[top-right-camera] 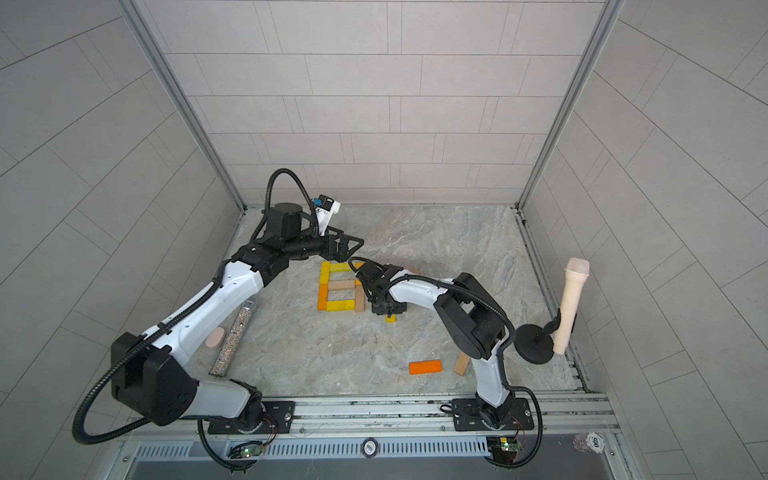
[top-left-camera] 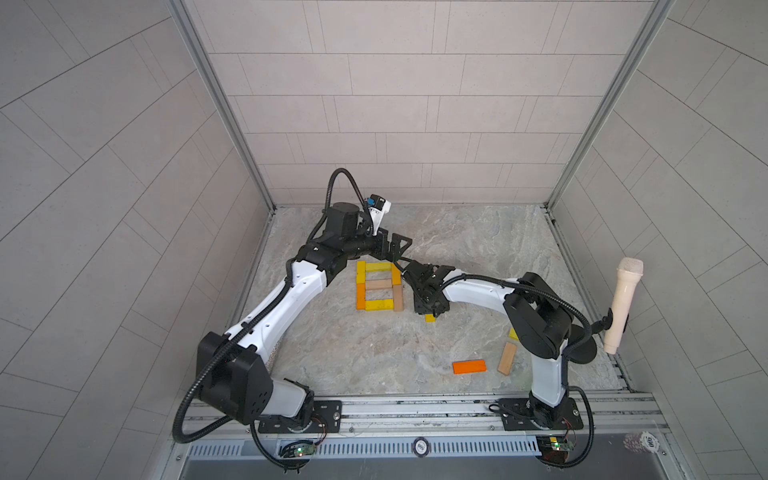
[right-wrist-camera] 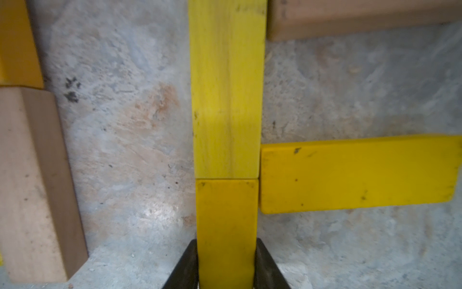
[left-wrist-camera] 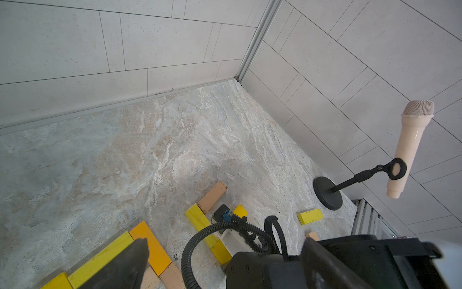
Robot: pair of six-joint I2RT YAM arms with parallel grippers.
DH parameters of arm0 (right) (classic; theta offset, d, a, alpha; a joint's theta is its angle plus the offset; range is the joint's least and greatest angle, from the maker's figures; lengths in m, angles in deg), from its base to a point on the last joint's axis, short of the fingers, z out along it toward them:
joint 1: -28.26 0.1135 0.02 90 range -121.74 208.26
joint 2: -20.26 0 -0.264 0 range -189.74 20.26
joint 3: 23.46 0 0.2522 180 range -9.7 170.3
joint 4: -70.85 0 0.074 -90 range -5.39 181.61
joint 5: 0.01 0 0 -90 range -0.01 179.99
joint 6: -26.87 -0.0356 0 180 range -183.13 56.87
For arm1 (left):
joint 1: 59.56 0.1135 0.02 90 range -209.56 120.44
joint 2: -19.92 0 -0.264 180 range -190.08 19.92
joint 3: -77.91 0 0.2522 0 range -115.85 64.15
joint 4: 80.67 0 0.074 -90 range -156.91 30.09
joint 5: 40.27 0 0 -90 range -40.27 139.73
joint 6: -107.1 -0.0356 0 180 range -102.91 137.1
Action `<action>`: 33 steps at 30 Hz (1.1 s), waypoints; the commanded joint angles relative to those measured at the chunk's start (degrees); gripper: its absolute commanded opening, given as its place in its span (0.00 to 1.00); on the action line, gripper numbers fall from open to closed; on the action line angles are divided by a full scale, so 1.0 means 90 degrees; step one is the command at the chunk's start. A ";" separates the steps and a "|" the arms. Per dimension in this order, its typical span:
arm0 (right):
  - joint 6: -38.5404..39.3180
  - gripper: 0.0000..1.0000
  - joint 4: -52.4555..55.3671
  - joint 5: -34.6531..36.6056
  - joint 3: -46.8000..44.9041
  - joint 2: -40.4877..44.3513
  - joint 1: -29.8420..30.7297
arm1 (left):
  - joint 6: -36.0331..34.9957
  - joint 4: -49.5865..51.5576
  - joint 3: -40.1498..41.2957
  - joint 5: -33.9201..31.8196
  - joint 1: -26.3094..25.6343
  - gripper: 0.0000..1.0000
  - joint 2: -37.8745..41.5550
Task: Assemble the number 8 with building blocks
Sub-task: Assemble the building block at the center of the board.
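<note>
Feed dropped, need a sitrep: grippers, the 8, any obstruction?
Left gripper open by the 8. Right gripper shut on yellow block. 8 looks complete. Spare blocks touching held one.

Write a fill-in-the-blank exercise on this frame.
The right gripper is shut on a ____ block.
The left gripper is ____.
The middle bar of the number 8 is ____.
The cream microphone sits in a ____ stand.
Missing: yellow, open, tan, black.
</note>
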 commanded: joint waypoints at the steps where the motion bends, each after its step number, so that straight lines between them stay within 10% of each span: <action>1: -0.0023 0.37 0.0233 0.0218 0.0062 -0.0157 -0.0022 | -0.0024 -0.0162 0.0037 0.0061 -0.0013 1.00 0.0196; 23: 0.0098 0.51 0.0230 0.0163 0.0069 0.0263 -0.0017 | -0.0057 -0.0123 0.0042 0.0038 -0.0010 1.00 0.0254; 33: 0.0658 0.74 -0.0097 0.0270 -0.0607 0.1895 0.0052 | -0.0058 -0.0109 0.0031 0.0028 -0.0005 1.00 0.0273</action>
